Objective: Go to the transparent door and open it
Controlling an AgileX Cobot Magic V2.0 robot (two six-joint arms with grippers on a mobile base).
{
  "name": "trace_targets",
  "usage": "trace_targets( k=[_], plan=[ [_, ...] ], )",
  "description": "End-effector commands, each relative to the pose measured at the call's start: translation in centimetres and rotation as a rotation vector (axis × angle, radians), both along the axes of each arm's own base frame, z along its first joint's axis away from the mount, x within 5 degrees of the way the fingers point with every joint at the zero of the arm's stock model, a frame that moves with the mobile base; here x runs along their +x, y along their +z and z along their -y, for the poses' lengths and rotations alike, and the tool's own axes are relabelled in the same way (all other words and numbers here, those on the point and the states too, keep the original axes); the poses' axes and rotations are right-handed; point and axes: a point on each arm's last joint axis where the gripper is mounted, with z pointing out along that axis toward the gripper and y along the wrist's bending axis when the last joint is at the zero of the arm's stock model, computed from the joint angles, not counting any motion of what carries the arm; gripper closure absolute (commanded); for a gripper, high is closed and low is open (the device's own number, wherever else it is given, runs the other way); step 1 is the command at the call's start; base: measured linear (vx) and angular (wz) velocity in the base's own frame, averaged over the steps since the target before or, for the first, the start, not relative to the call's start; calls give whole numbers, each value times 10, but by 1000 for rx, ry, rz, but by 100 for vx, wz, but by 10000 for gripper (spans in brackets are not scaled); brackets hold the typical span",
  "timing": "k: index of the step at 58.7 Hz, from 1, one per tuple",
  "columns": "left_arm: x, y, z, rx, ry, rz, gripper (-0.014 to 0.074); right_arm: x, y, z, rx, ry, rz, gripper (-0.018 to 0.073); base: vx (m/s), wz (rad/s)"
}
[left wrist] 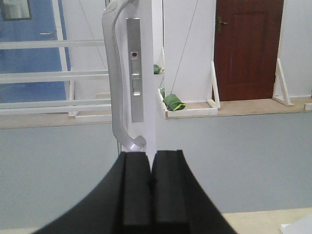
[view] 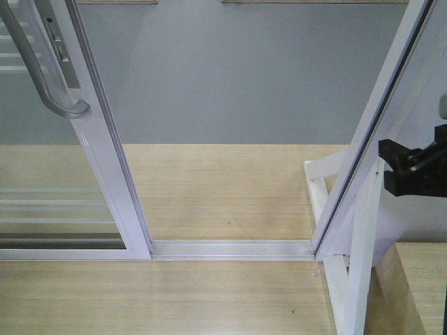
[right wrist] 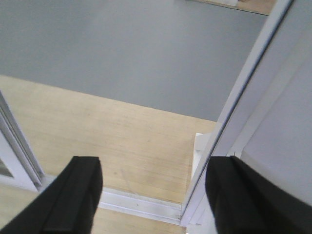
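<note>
transparent door (view: 105, 174) at left, slid well off right jamb (view: 370, 132), bare track (view: 230, 248) between, so looks open; left gripper (left wrist: 151, 195) pinched closed, empty, just below pull handle (left wrist: 114, 83); right gripper (right wrist: 151, 195) spread wide, empty, facing gap

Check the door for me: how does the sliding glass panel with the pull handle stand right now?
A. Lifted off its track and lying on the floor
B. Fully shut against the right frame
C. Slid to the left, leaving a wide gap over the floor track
C. In the front view the transparent door with its pull handle stands at the left, and bare floor track runs open to the right frame.
</note>
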Motion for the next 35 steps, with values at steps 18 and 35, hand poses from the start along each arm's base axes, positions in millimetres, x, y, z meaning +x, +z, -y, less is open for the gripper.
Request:
trace_targets(
  k=[18,35],
  plan=[
    [-1,3,0,-15,-3,84,603,-83,-46,30,-38,-174,497,575,0,0],
    [-1,3,0,-15,-3,85,603,-107,-94,30,67,-218,464,568,0,0]
  ],
)
